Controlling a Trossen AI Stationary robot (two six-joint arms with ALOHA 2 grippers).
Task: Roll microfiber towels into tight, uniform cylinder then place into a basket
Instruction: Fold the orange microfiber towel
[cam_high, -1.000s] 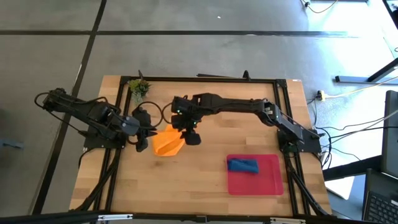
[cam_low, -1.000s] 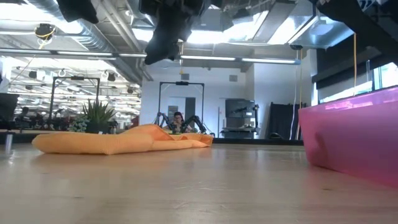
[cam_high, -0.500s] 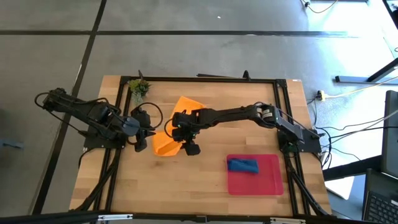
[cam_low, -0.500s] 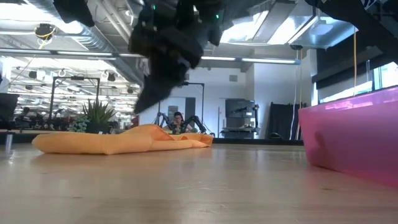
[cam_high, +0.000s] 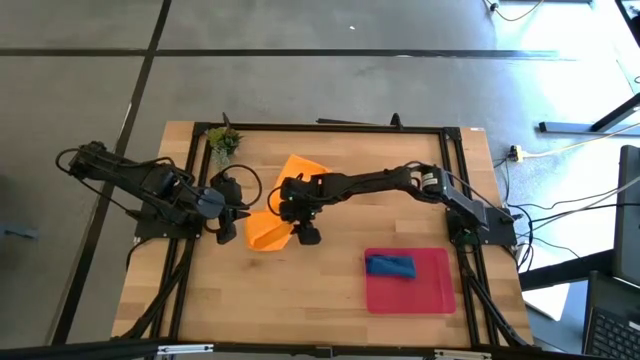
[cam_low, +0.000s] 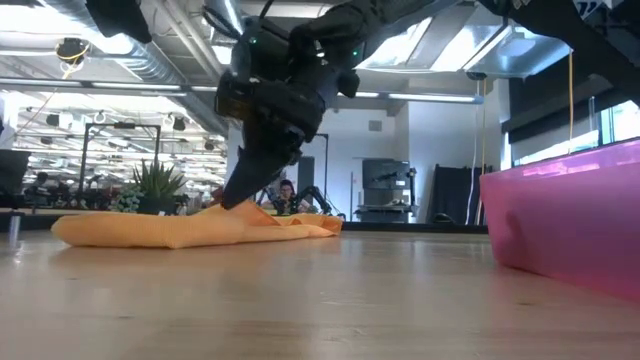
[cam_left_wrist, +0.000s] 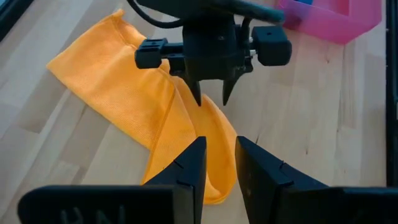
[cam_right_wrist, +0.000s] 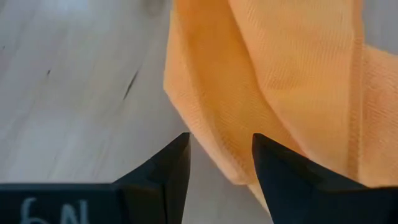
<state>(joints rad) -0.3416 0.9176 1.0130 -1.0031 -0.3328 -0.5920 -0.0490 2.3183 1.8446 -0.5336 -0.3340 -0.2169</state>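
Note:
The orange towel (cam_high: 275, 205) lies loosely folded and flat on the table left of centre. It also shows in the low view (cam_low: 190, 228). The blue towel (cam_high: 390, 265) lies rolled in the red tray (cam_high: 430, 290). My right gripper (cam_high: 302, 235) is open and points down at the orange towel's near part. Its fingers stand on either side of a folded edge (cam_right_wrist: 205, 134). My left gripper (cam_high: 243, 215) is open by a narrow gap and hovers over the towel's left end (cam_left_wrist: 214, 186), touching nothing. My right gripper comes from above, pointing down, and its fingertips (cam_low: 228, 200) are down at the top of the orange towel's fold (cam_left_wrist: 186, 109). I cannot tell whether they touch the cloth. The towel lies slack on the table.
A small potted plant (cam_high: 222, 140) stands at the table's far left corner. The red tray's wall (cam_low: 560, 225) rises close by on the near right. Bare wood lies between the towel and the tray.
My right gripper has come down from well above the table to the orange towel, shifting a little toward the near edge. The towel has stayed as it was.

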